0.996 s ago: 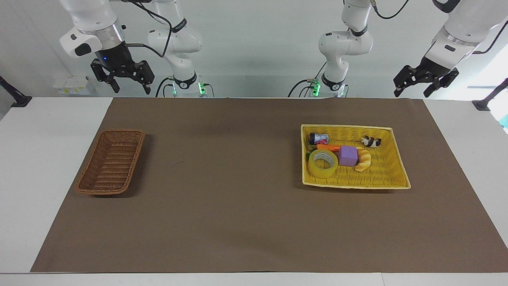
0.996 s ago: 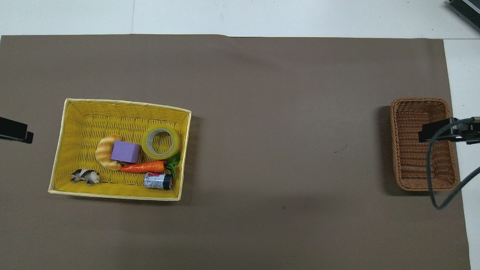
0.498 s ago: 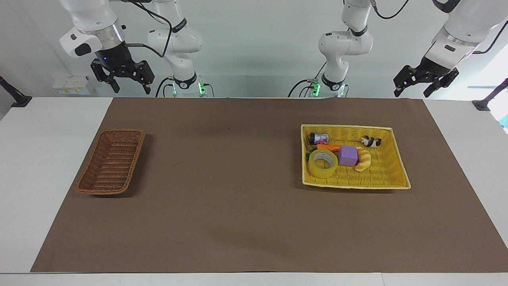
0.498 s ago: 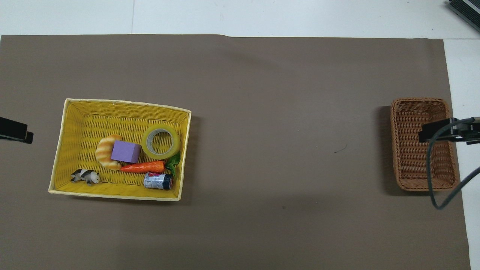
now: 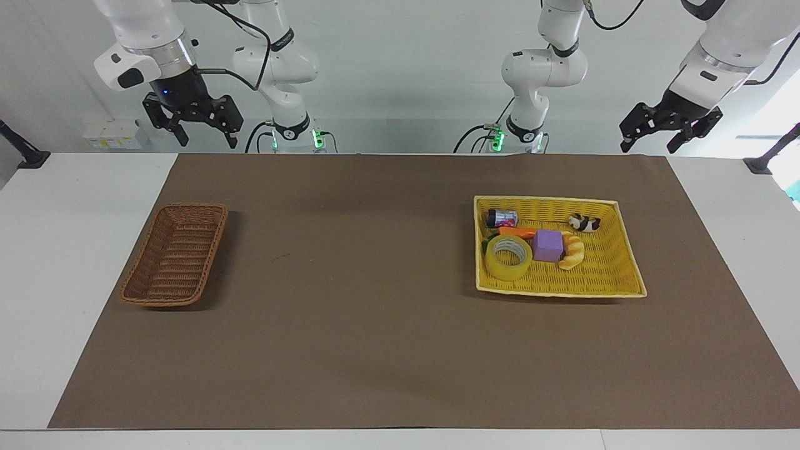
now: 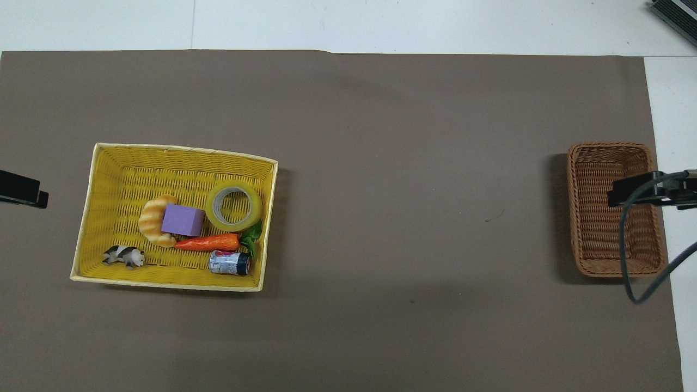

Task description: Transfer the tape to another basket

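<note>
Arms hang raised, left gripper (image 5: 650,133) and right gripper (image 5: 201,127) spread wide.

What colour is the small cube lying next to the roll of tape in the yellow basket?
The foam-like cube is light purple, plain and unpatterned. The overhead view shows it best.

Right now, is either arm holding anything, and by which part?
Nothing is held. The left gripper and right gripper hang open and empty, up by the robots. The tape lies in the yellow basket.
</note>
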`<state>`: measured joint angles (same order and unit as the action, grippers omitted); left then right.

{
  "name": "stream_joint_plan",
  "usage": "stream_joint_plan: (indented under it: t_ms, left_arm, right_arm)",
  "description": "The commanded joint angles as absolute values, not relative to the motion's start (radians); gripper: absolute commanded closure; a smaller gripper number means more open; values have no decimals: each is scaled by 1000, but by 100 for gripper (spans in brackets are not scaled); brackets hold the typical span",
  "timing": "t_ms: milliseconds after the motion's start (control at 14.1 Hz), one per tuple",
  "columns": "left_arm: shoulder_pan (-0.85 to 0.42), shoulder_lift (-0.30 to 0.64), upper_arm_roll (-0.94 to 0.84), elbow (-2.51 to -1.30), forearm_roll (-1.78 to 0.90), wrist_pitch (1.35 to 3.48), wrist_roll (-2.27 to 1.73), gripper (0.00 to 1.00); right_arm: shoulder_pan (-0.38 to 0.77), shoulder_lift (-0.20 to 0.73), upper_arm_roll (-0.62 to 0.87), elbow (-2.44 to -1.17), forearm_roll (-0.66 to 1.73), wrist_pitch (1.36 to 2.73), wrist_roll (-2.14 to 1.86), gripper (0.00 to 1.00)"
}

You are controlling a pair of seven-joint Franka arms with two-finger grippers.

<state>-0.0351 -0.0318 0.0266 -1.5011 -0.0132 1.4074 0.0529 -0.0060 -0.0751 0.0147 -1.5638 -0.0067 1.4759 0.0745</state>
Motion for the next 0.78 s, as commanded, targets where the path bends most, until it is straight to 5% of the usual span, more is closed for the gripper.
stream_joint_plan:
  t_ms: [0,498,711]
  left_arm:
    - [-34,-48,26,-1508,-6,1394,48,0]
    - [-51,-52,9,-1517,-9,1402,43,0]
    - [-55,-100,8,-1632,-15,1495,57,0]
  right_arm:
    - [-15,-95,14,-1594,14,1488,61,0]
    - [-15,-95,14,-1594,14,1488,63,0]
    - [-15,-95,14,-1594,14,1488,61,0]
